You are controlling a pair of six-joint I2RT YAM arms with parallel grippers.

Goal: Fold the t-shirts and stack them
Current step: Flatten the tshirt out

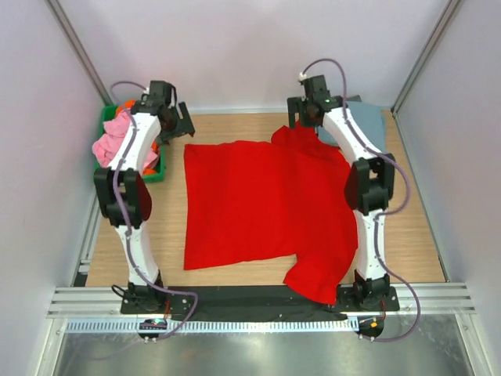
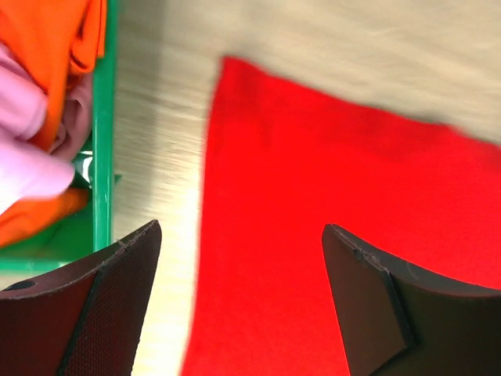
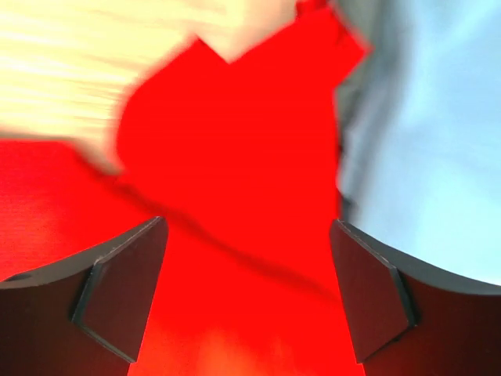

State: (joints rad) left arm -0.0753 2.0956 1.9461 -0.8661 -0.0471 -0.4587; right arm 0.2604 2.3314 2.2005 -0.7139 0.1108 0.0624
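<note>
A bright red t-shirt (image 1: 258,204) lies spread on the wooden table, one sleeve hanging over the near edge. My left gripper (image 1: 182,121) hovers open above the shirt's far left corner (image 2: 313,196), nothing between its fingers (image 2: 117,298). At the shirt's far right, where the cloth is bunched (image 3: 243,157), my right gripper (image 1: 301,117) stands open and empty above it. A grey-blue t-shirt (image 1: 368,125) lies folded at the back right, beside the red one (image 3: 423,141). Pink (image 1: 109,141) and orange (image 2: 55,39) t-shirts fill the bin.
A green plastic bin (image 1: 153,174) stands at the table's back left, close to my left arm; its rim (image 2: 102,157) runs just left of the red shirt's edge. White walls enclose the table on three sides.
</note>
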